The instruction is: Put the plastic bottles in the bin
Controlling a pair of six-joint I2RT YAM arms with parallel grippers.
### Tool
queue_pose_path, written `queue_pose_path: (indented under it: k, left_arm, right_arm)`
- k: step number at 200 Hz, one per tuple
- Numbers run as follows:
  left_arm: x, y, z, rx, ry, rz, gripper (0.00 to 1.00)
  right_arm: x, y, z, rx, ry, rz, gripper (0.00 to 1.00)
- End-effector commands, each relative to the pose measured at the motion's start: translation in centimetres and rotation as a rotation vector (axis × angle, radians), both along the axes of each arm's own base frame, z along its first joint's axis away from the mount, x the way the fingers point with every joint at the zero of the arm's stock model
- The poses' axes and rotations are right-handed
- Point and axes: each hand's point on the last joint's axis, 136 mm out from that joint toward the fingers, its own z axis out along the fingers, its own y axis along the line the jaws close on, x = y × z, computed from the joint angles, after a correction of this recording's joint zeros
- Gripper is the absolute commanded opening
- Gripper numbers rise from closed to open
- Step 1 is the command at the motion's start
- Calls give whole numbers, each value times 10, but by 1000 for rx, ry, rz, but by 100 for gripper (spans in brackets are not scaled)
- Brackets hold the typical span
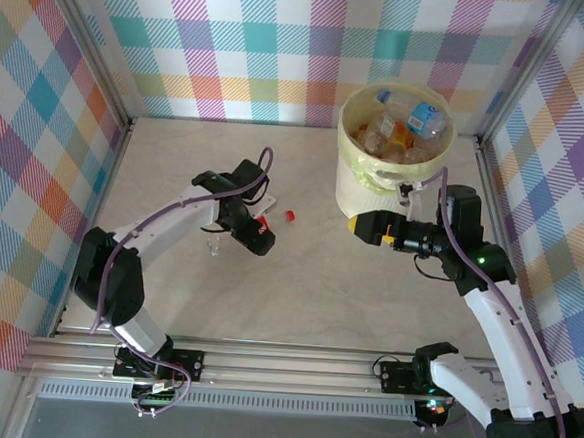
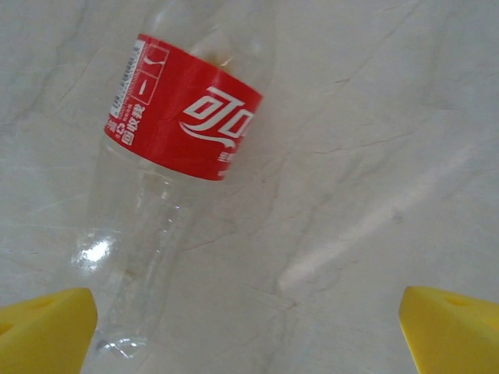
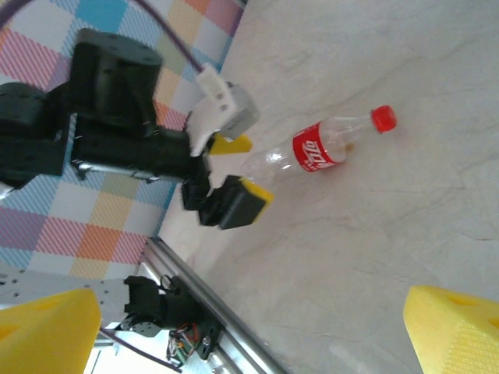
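White and black, my two arms start from the near edge of the table (image 1: 306, 300) and reach inward. The left arm (image 1: 161, 225) bends toward the middle of the table, a little left of centre. The left jaws stand wide open and grip nothing. On the left wrist camera their yellow fingertips (image 2: 47, 331) sit in the two lower corners, well apart. A plastic bottle (image 2: 156, 202) lies flat on the table between them, its clear base just beside one fingertip; I cannot tell whether they touch. It carries a red label (image 2: 183, 128) with white lettering, and its red cap (image 1: 290, 216) points toward the right edge.

The right arm (image 1: 496, 313) comes up from the near right corner and turns in, right of centre. The right jaws are also spread to their widest and hold nothing. They hang just in front of the near wall of the bin (image 1: 359, 189), and I cannot tell whether they touch it. The right wrist camera has one fingertip (image 3: 456, 331) low in each corner.

The bin, a round pale-yellow bucket with a handle cut-out (image 1: 387, 179), stands toward the far right corner. Inside it lies a heap of clear bottles (image 1: 383, 135), one with a blue label (image 1: 422, 116).
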Motion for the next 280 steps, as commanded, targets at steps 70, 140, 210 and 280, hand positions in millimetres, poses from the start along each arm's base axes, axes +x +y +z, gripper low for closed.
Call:
queue_pose_path:
  k: [70, 140, 210, 280]
  left_arm:
    - [15, 30, -45, 195, 75, 43, 99]
    - [-14, 29, -57, 214, 176, 136, 94]
    - [-31, 39, -71, 247, 167, 340, 88]
    - [-29, 22, -78, 143, 157, 404, 79]
  right_arm:
    - [-13, 9, 6, 69, 10, 71, 100]
    - [-17, 6, 2, 55, 12, 60, 100]
    - [-14, 6, 1, 58, 18, 51, 100]
    - [-16, 5, -4, 47, 36, 48, 100]
